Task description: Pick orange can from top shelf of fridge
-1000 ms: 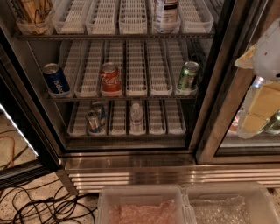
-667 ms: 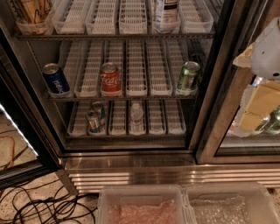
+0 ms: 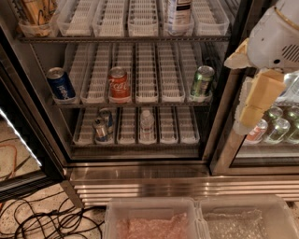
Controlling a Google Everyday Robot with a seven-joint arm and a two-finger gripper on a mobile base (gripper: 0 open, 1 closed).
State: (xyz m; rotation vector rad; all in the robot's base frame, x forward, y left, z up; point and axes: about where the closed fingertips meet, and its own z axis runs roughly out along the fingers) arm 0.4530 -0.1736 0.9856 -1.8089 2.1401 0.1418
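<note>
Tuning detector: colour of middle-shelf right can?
Green can, camera view; gripper hangs at far right.

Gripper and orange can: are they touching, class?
Apart. The camera view shows the gripper by the glass door, the orange can far left on the top shelf.

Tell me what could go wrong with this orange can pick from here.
1. The orange can sits in a clear tub at the far left of the top shelf; the tub wall may block a grasp.
2. The gripper hangs far right, outside the dark door post; crossing could clip it.
</note>
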